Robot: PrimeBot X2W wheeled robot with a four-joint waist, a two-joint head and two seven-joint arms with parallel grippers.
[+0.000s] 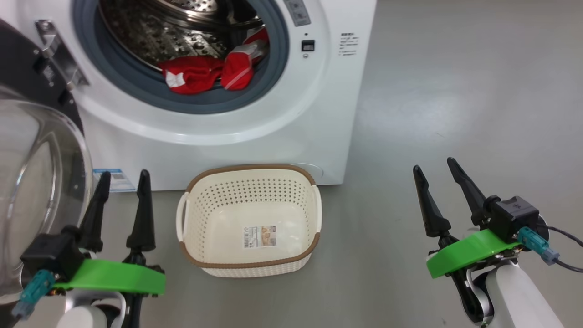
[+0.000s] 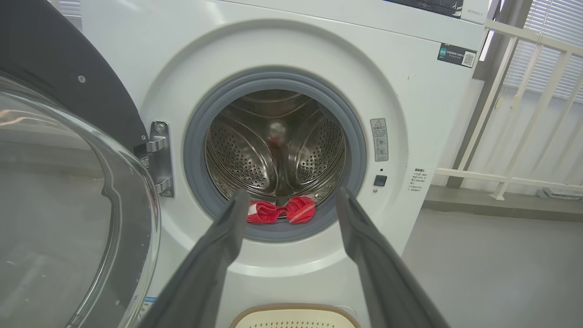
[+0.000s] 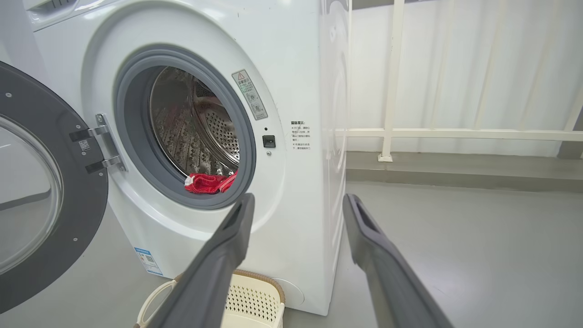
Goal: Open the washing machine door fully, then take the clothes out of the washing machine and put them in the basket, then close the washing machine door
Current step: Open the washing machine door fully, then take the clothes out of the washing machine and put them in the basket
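The left fingers [image 1: 142, 209] and right fingers [image 1: 428, 200] stand apart, empty. The clothes [image 1: 196, 75], up ahead of them, look soft and light; pinch a bunched-up fold.

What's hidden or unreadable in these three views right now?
clothes: head view, bunched together; folds hide each other, garment count unclear.
washing machine door: cut off by the left edge in head and left wrist views.
basket: right wrist view, partly behind a finger of the right tool and cut by the bottom edge.
basket sticker: head view, print too small.
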